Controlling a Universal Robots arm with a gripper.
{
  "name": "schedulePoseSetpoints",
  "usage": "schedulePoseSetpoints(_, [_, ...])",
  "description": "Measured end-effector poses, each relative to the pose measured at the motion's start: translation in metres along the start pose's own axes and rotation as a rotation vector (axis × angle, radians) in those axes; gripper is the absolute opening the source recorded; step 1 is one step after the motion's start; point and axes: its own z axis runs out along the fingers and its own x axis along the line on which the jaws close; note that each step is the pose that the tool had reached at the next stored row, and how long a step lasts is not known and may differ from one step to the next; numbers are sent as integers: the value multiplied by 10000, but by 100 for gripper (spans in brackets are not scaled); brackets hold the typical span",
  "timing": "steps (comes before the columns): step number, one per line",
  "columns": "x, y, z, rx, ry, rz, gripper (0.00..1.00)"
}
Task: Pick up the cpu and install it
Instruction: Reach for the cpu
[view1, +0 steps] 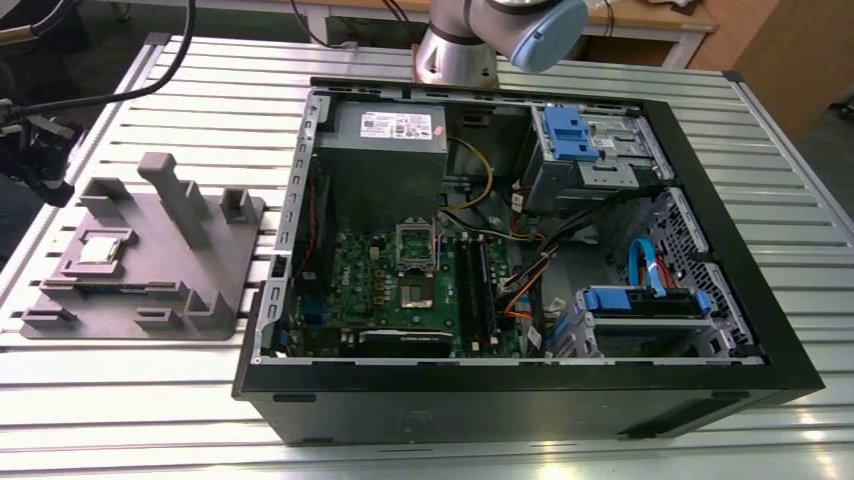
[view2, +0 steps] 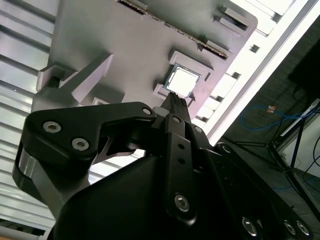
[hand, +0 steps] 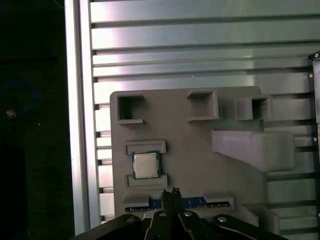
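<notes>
Cpu (hand: 146, 165), small flat square, silver-grey top

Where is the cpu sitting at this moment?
The cpu lies flat in a square recess of the grey moulded tray, on the exterior view's left, on the slatted table outside the open computer case.

Silver table (view1: 134, 420) with long grooves, under everything in the exterior view. On the exterior view's left, a grey plastic tray (view1: 234, 265) lying flat, with a tall post (view1: 178, 200) sticking up from it. In the first wrist view, small square pockets (hand: 130, 109) along one edge of that tray.

In the middle and on the exterior view's right, a big black computer case (view1: 534, 405), lying open. Inside, a green board (view1: 360, 290), a grey box (view1: 387, 150) just above it, two blue holders (view1: 566, 130) and a bunch of wires (view1: 527, 285).
</notes>
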Motion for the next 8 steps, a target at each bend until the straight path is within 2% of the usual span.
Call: schedulePoseSetpoints(8, [83, -19, 132, -1, -1, -1, 11])
